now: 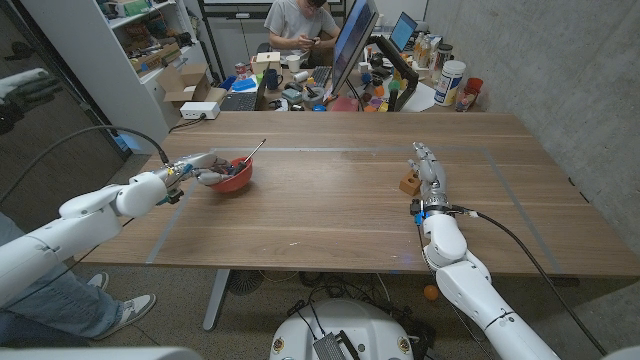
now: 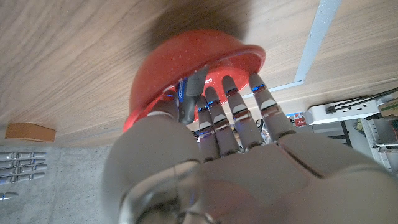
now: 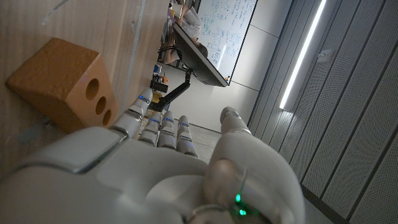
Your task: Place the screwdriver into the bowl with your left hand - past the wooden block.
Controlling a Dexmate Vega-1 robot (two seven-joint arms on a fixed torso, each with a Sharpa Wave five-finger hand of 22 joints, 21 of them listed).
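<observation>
Wooden block (image 1: 409, 185) beside right robot hand (image 1: 428, 172), red bowl (image 1: 236, 176) far left

The table (image 1: 340, 200) is wood with a matt, fine grain. The bowl (image 2: 186, 65) looks like glossy red plastic. The block (image 3: 59, 78) is plain smooth wood.

My wooden surface (image 1: 330, 200) carries a red bowl (image 1: 235, 177) near its left side and a small wooden block (image 1: 409, 184) with holes well apart to the right, just beside my right hand (image 1: 430, 172), which is raised above the surface.
</observation>
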